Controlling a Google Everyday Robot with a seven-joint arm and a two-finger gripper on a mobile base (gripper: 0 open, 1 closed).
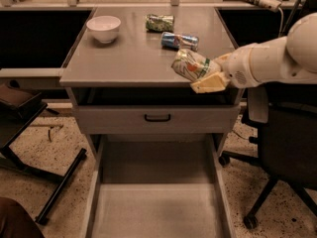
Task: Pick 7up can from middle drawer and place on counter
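Note:
My gripper [204, 71] reaches in from the right and is shut on the 7up can [190, 65], a pale silver can with green and red-orange markings. It holds the can tilted on its side just above the counter [124, 58], near its front right edge. The middle drawer [156, 209] is pulled out below, with a bare grey floor and nothing in it.
A white bowl [103, 28] stands at the counter's back left. A dark green can [160, 22] and a blue-silver-red can [179, 40] lie on their sides at the back. A closed drawer front with a black handle [157, 118] sits under the counter. A black office chair [282, 148] is at right.

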